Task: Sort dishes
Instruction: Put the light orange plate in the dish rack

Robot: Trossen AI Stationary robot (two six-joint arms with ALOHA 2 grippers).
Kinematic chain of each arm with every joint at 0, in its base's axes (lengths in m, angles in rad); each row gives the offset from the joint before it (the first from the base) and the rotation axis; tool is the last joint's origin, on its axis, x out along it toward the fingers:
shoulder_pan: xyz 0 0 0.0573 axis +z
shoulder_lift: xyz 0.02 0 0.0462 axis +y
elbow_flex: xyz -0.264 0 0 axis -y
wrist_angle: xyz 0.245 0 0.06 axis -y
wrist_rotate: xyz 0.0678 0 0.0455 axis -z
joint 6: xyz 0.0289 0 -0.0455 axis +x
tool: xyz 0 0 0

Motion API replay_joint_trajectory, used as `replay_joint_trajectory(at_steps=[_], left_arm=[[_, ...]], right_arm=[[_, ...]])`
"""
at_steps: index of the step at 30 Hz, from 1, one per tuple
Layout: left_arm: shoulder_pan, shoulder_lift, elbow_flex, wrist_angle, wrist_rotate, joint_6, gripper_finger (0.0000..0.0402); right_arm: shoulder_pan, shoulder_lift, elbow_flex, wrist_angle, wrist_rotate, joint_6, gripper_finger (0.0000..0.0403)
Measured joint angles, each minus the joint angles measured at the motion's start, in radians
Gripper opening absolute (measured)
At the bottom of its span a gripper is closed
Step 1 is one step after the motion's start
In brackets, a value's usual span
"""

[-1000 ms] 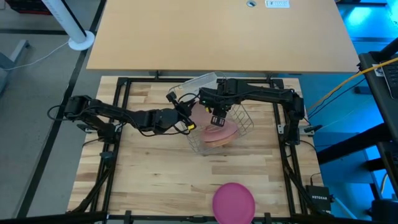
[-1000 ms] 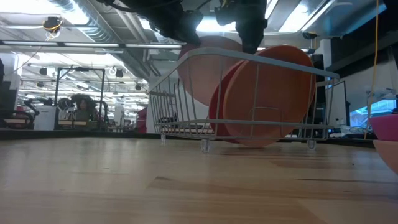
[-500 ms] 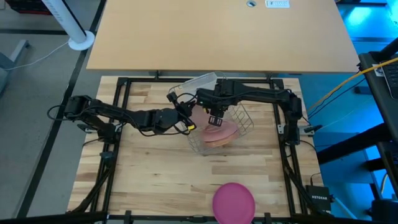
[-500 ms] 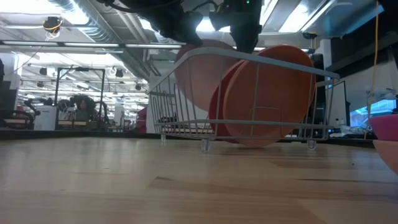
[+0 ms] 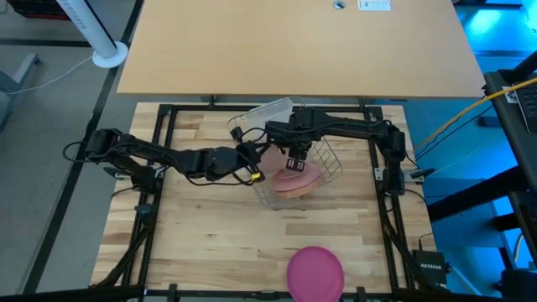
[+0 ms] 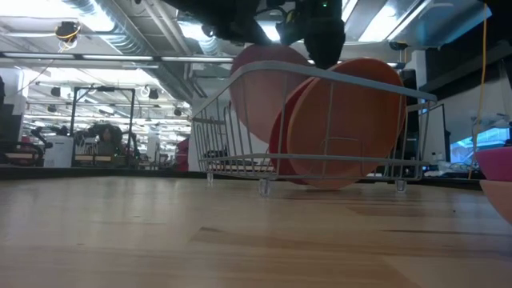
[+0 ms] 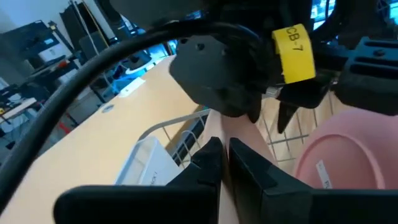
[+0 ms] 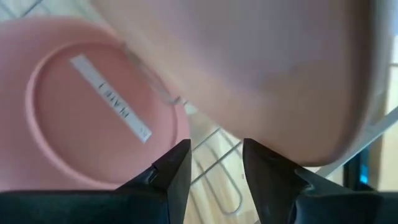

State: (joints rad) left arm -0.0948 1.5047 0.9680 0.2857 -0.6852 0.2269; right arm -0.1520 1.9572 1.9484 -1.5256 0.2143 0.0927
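A silver wire rack (image 5: pixel 331 164) stands mid-table. In it a pale pink plate (image 6: pixel 268 92) stands on edge, and orange plates (image 6: pixel 348 120) lean beside it, their lower rims on the rack floor. My left gripper (image 7: pixel 225 146) reaches in level from the table's left and is shut on the pale plate. My right gripper (image 8: pixel 216 155) hangs open over the rack, pointing down, beside the pale plate's top (image 8: pixel 267 74) and above a leaning peach plate (image 8: pixel 93 112). A magenta plate (image 5: pixel 315 270) lies flat near the table's front edge. My left gripper pinches the pale pink plate's upper rim (image 7: pixel 231 127) between its two fingers, coming in nearly level from the table's left. The plate stands almost upright, its lower edge down inside the rack.
A clear plastic tub (image 5: pixel 268 111) lies inside the back end of the rack. At the low view's right edge, a magenta dish sits above a peach one (image 6: pixel 498 180). Bare wood lies between the rack and the front edge.
My left gripper has turned at the wrist without shifting place. The pale pink plate's top has swung a little toward the orange plates, so it stands more upright. Its lower edge has stayed in the rack.
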Motion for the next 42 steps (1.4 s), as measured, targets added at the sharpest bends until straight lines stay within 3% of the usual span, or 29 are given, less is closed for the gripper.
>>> replay_joint_trajectory(at_steps=[12,27,42], left_arm=[[0.003,0.001,-0.001,-0.008,0.089,-0.071,0.0016],[0.0,0.005,-0.005,-0.023,0.217,-0.164,0.0016],[0.003,0.082,-0.005,-0.014,0.234,-0.159,0.0016]], right_arm=[[0.001,0.0,0.001,-0.048,-0.184,0.003,0.015],[0.0,0.004,-0.003,-0.043,-0.494,0.018,0.015],[0.0,-0.071,-0.002,-0.04,-0.521,0.162,0.015]])
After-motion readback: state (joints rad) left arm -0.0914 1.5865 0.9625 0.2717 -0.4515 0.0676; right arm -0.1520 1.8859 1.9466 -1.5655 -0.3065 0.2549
